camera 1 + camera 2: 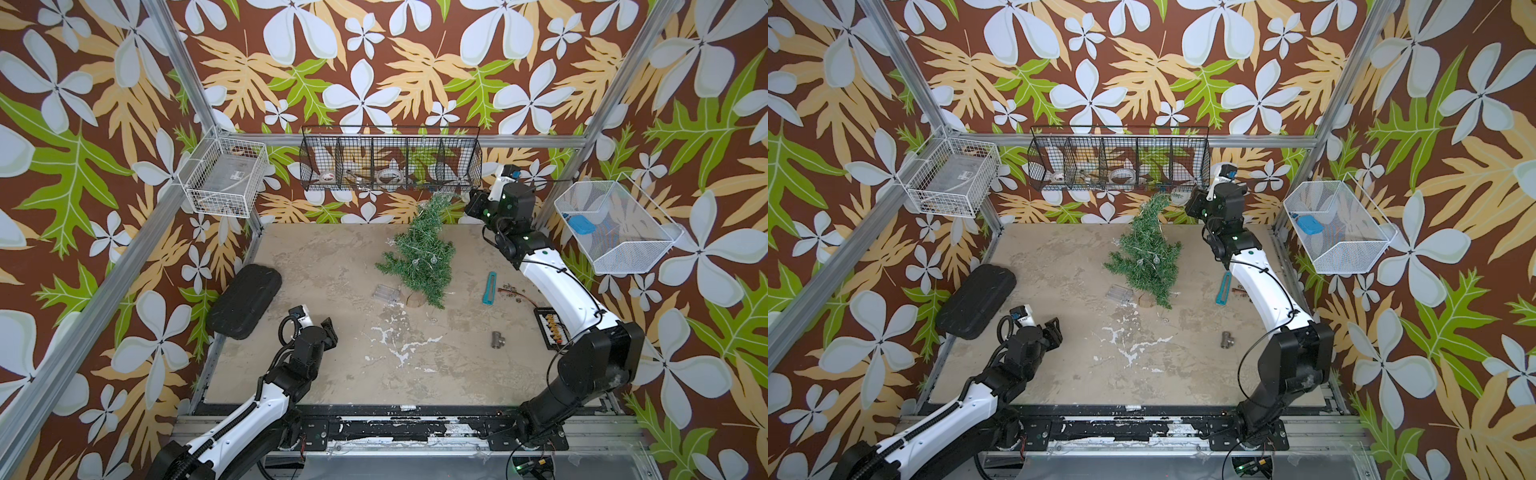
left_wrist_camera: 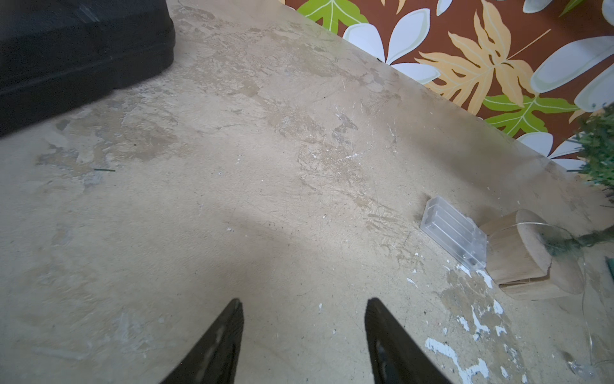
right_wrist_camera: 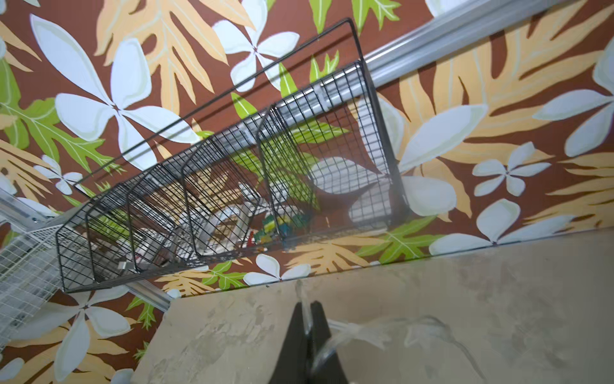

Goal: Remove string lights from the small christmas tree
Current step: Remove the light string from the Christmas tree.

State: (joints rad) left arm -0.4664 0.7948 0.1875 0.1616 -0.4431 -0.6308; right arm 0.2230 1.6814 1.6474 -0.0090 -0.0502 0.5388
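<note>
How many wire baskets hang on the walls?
3: a white wire basket on the left wall, a long black wire basket on the back wall, a white mesh basket on the right wall.

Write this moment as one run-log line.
left gripper: open, empty | right gripper: shut on string lights, high above table | small christmas tree: lights on branches | clear box: on table beside wooden base
</note>
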